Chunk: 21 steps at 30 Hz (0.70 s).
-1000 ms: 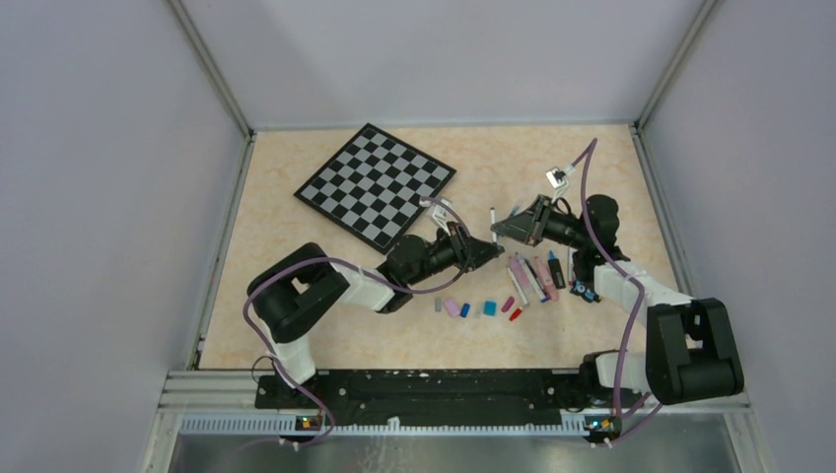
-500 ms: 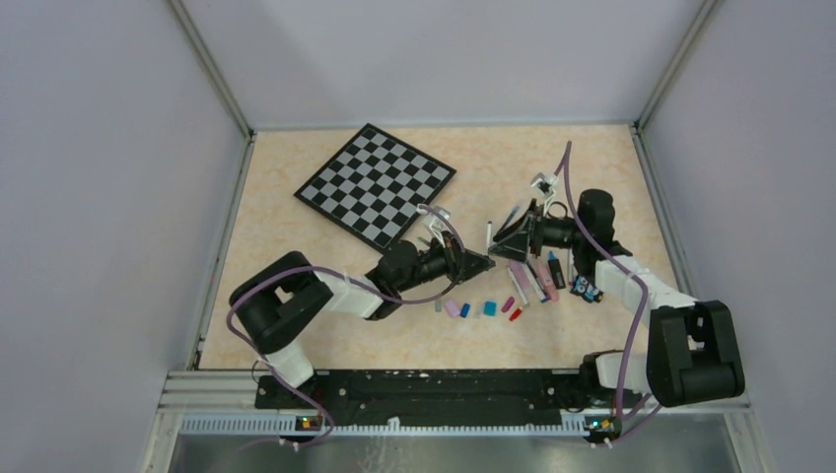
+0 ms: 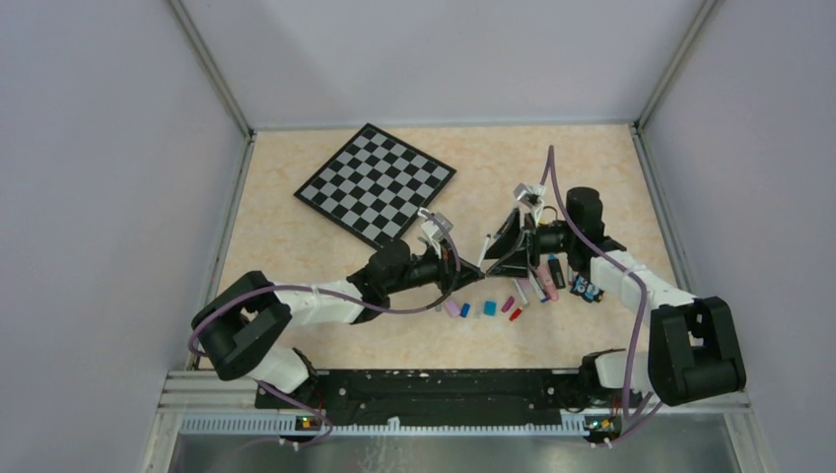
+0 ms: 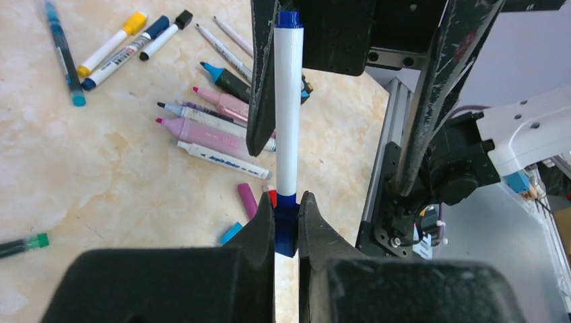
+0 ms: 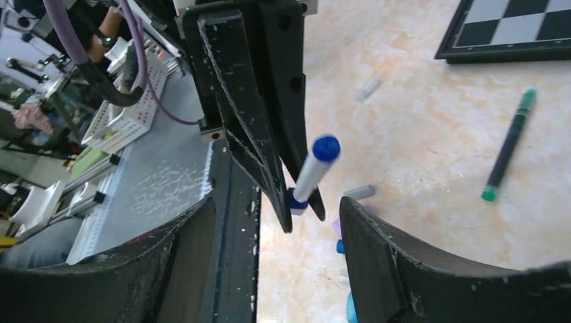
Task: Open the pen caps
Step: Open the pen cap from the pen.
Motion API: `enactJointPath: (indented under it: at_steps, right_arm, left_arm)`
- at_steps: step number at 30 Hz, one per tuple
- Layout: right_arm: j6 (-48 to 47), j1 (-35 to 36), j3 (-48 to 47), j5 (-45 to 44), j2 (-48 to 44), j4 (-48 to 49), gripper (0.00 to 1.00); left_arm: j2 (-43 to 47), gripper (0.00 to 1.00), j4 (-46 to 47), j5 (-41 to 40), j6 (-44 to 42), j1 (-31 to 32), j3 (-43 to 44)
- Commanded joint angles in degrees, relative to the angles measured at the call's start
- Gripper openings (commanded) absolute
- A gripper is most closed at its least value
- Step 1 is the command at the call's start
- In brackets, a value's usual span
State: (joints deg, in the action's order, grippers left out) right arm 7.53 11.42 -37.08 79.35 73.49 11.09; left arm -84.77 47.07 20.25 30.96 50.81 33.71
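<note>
A white pen (image 4: pixel 289 108) with blue ends is held off the table between the two arms. My left gripper (image 4: pixel 286 210) is shut on its wider dark blue end (image 4: pixel 285 232). The pen's other blue tip (image 5: pixel 326 147) points at my right gripper (image 5: pixel 277 203), which stands open with one finger (image 4: pixel 261 87) on each side of the pen, not touching it. In the top view the left gripper (image 3: pixel 473 275) and right gripper (image 3: pixel 505 246) meet at the pen (image 3: pixel 487 244). Loose pen caps (image 3: pixel 483 308) in pink, blue, teal and red lie in a row below them.
Several uncapped pens and pink highlighters (image 3: pixel 540 280) lie beside the right arm, with more pens (image 4: pixel 114 47) farther off. A checkered board (image 3: pixel 377 184) sits at the back left. A small black-and-blue figure (image 3: pixel 587 289) stands by the right arm. A green pen (image 5: pixel 509 144) lies apart.
The right gripper has let go of the pen and opened. The left gripper has shut on the pen's blue end. Both grippers have moved toward the front of the table.
</note>
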Motion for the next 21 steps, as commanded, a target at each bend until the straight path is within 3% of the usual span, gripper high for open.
enactJointPath:
  at_steps: [1, 8, 16, 18, 21]
  right_arm:
    - [2.12, 2.22, -0.61, 2.06, 0.53, 4.38, 0.65]
    - [6.68, 2.55, -0.47, -0.94, 1.64, 6.36, 0.54]
    - [7.9, 3.97, -0.83, -0.33, 2.55, 6.76, 0.2]
    - [7.19, 4.24, -1.24, 0.98, 2.67, 6.68, 0.0]
    - [4.51, 4.36, -2.99, 1.48, 1.97, 5.24, 0.0]
  left_arm:
    - [0.33, 0.0, -1.89, 2.54, -2.93, 1.14, 1.08]
    - [-0.29, 0.0, -1.32, 2.5, -2.92, 1.83, 1.09]
    - [-0.11, 0.0, -1.59, 2.09, -3.06, 1.94, 1.06]
    - [-0.06, 0.0, -1.9, 1.99, -3.09, 1.93, 0.97]
    - [0.16, 0.0, -2.74, 2.02, -3.07, 1.93, 0.76]
